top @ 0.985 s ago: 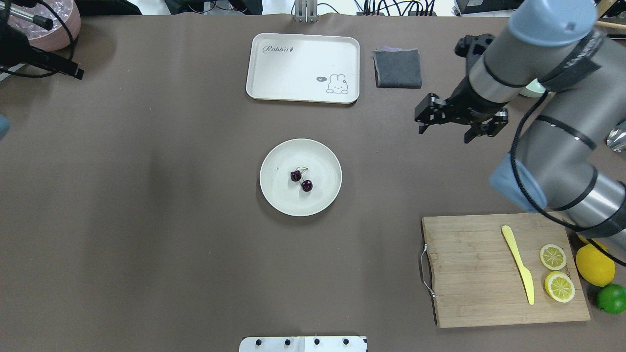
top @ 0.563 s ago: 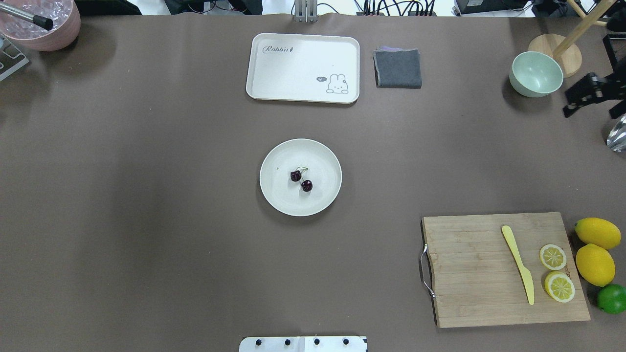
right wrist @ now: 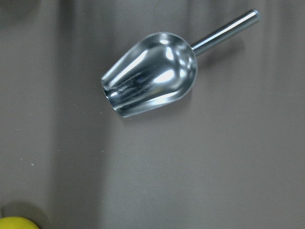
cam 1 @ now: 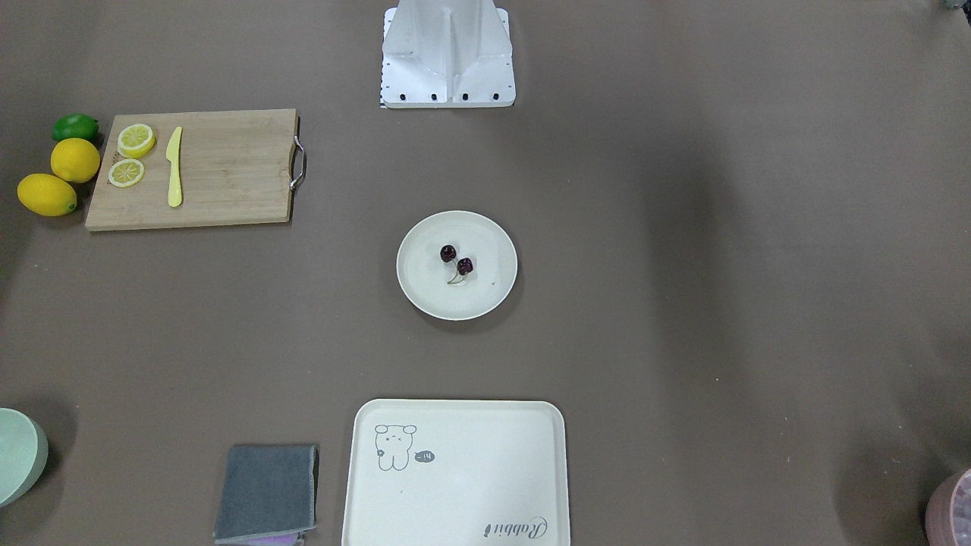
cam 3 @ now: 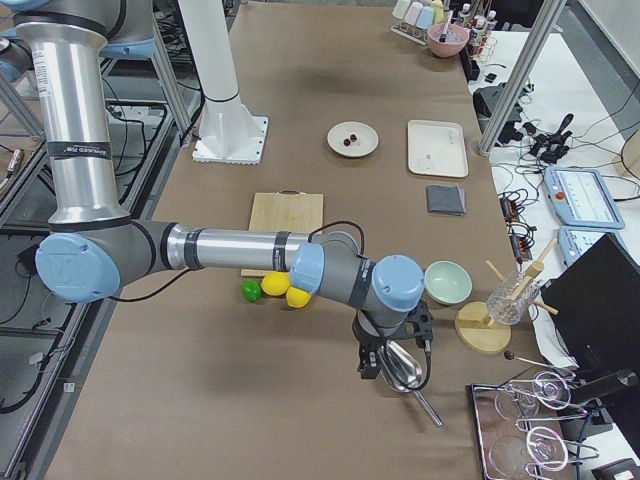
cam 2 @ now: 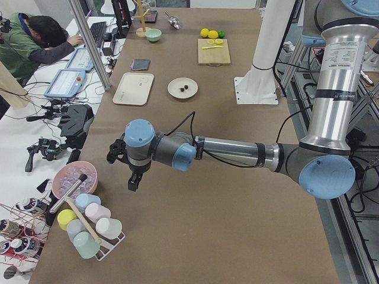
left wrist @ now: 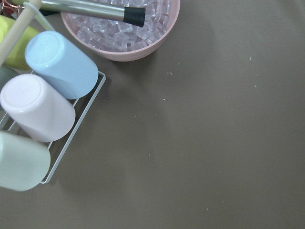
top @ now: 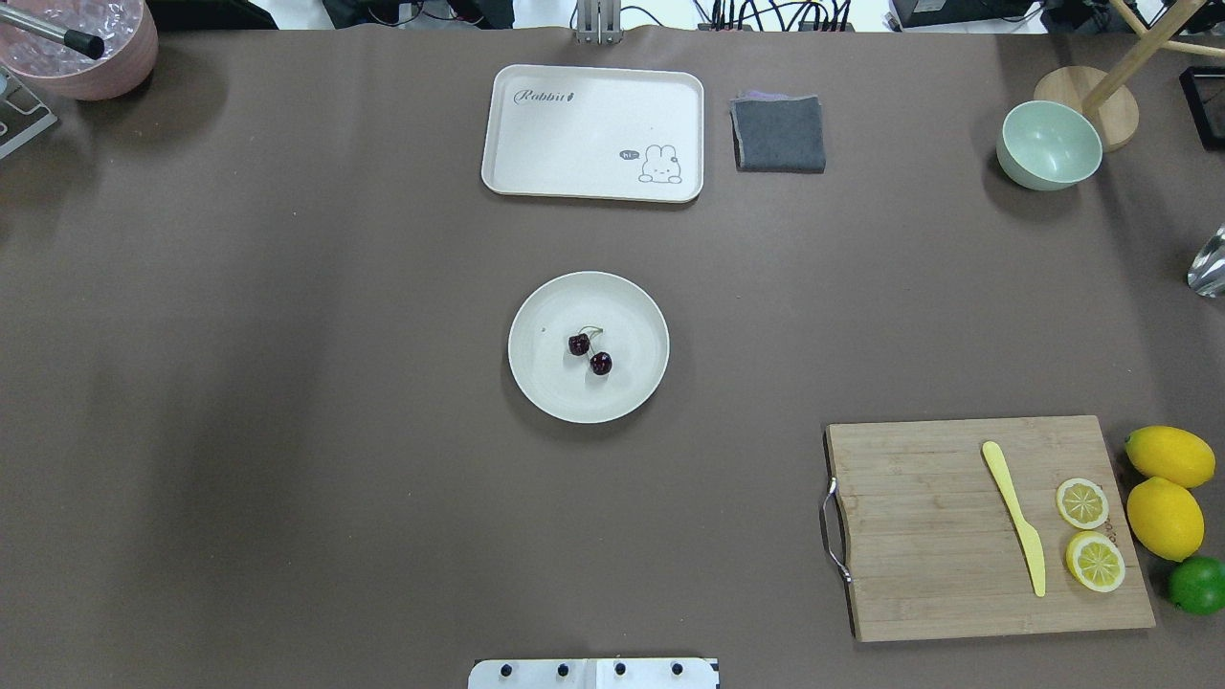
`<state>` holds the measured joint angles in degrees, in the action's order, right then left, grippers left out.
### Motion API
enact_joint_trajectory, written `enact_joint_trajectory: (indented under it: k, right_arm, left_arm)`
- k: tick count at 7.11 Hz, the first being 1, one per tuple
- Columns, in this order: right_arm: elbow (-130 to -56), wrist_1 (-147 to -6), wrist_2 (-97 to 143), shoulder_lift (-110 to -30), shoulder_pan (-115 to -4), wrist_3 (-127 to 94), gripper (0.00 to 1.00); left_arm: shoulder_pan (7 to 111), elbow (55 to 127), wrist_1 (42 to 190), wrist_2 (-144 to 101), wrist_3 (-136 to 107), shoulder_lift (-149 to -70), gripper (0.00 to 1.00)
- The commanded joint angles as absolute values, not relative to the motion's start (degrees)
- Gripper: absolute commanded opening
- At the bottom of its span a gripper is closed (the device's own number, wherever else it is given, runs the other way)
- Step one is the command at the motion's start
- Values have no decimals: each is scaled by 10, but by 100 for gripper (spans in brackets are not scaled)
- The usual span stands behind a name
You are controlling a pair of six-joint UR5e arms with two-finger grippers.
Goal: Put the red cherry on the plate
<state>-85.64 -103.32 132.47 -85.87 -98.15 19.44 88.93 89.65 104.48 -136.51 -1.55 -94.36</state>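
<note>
The red cherry (top: 600,364), two dark glossy fruits on joined stems, lies near the middle of the round cream plate (top: 632,388), also seen as cherry (cam 1: 465,265) on plate (cam 1: 425,292). Neither gripper appears in the overhead or front view. In the exterior left view my left gripper (cam 2: 133,184) hangs over the table's end beside the pink bowl, far from the plate (cam 2: 175,89). In the exterior right view my right gripper (cam 3: 380,362) hangs at the opposite end over a metal scoop. Both are open.
A rabbit tray (top: 591,132), grey cloth (top: 778,134) and green bowl (top: 1048,145) line the far side. A cutting board (top: 919,536) carries a yellow knife and lemon slices, with lemons (top: 1164,517) and a lime beside it. Ice bowl (left wrist: 119,28), cup rack and scoop (right wrist: 152,74) sit at the table's ends.
My right arm has drawn back from over the table's right side and left the overhead view. The left arm has gone from its top left corner. The cherry has not moved.
</note>
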Motion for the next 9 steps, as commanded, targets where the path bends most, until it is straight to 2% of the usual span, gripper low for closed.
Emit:
enact_joint_trajectory:
  k: [1,9]
  right_arm:
    - [-859,-1024,1324,-888,-1027,221,100]
    - [-883,-1024,1326,-903,-1039,211,100]
  left_arm:
    - [891,894,1062,-1362,-16,-916,98]
    - [911,922,1009,-1336,-19,-908,98]
